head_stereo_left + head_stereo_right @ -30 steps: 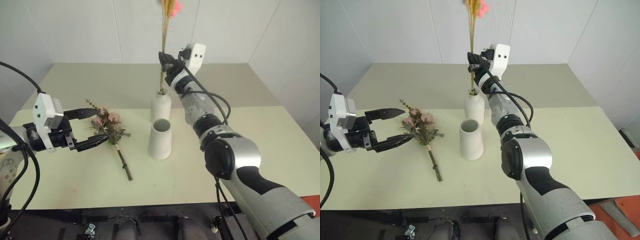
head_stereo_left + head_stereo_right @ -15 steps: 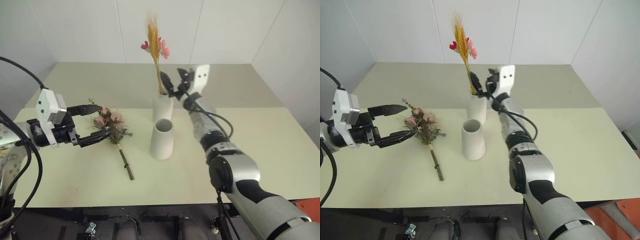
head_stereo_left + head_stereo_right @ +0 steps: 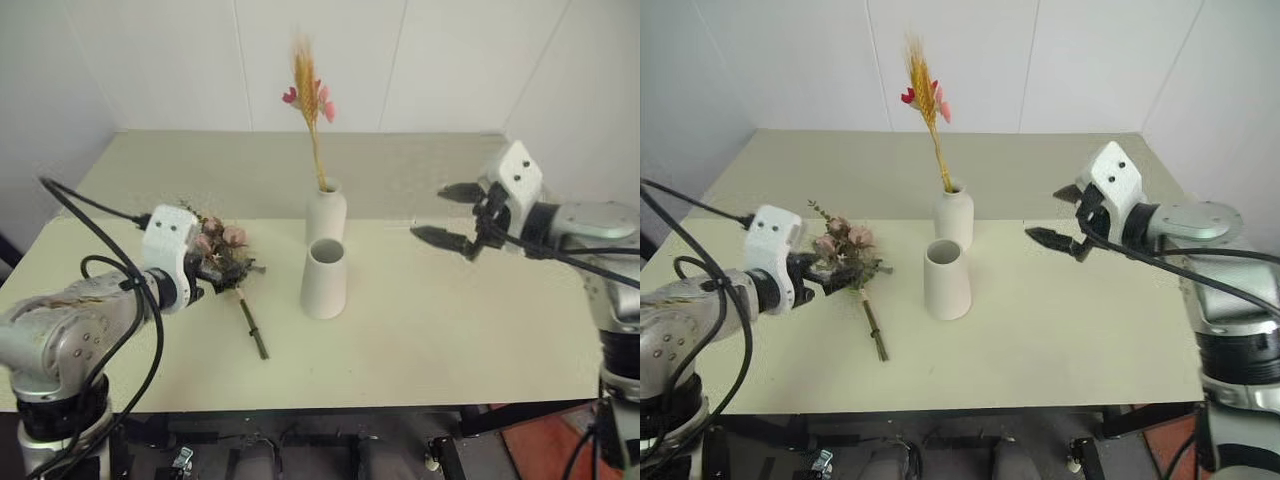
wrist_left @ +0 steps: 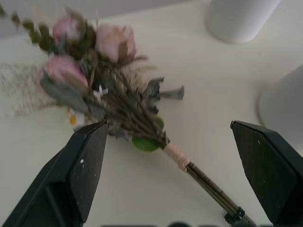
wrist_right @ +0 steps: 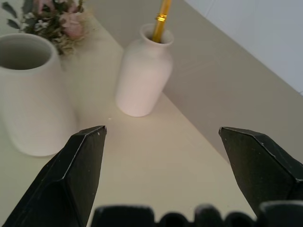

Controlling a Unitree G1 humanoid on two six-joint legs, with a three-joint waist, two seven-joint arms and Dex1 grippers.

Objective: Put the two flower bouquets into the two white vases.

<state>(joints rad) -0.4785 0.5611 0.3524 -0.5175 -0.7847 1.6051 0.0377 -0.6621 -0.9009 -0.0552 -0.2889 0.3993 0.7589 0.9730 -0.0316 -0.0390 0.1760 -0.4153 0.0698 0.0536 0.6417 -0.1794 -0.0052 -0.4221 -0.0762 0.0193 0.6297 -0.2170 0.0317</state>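
Our left hand gaped empty over the rose bunch lying flat on the bench, stems trailing toward five o'clock; our right hand, wide open, hung well apart.

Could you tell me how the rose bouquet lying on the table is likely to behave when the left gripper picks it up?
The rose bouquet looks light, with a bushy head on thin brown stems, so it would probably hang head-heavy if held low. The stems are bound at two places, so they should lift together. The open left gripper straddles the leafy part, which may crush or shed.
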